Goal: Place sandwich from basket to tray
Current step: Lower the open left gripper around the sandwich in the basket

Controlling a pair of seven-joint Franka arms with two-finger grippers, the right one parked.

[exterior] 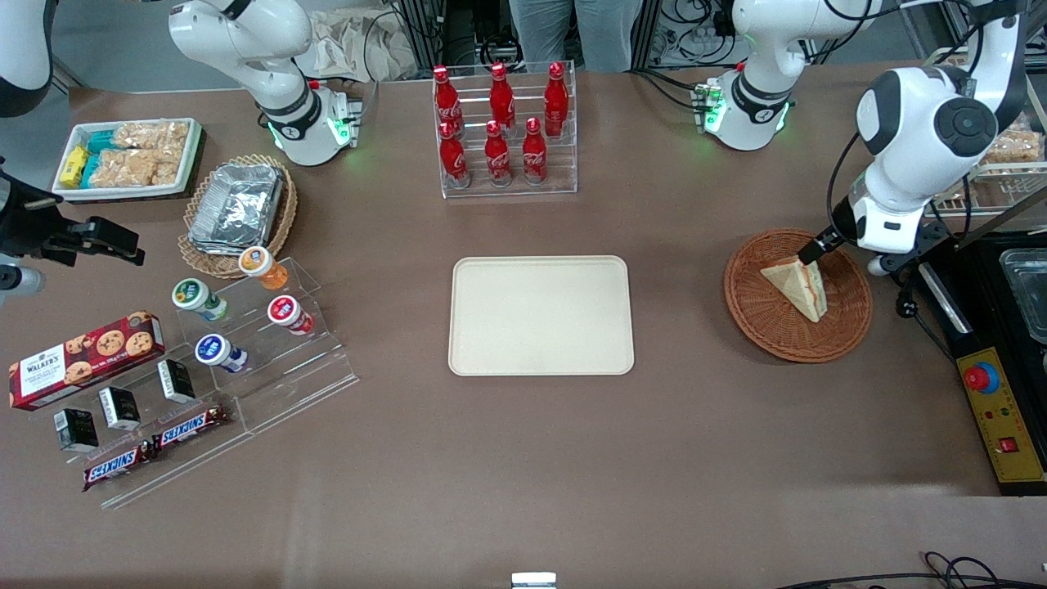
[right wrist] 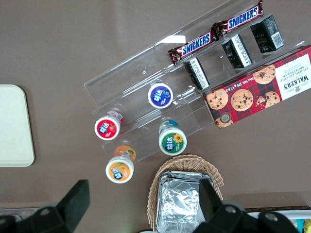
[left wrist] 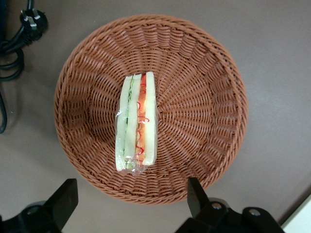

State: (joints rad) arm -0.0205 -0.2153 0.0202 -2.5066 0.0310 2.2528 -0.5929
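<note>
Above the basket (left wrist: 150, 109), the gripper (left wrist: 129, 201) hangs with fingers (left wrist: 63, 199) spread wide, seemingly to straddle the sandwich (left wrist: 137, 122) standing edge-up inside it.

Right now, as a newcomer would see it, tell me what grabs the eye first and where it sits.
The sandwich stands on edge in the reddish-brown basket at the working arm's end of the table, with the open pincer hovering above it. The bare cream tray lies mid-table. Red cola bottles stand in a clear rack, farther from the front camera than the tray.
</note>
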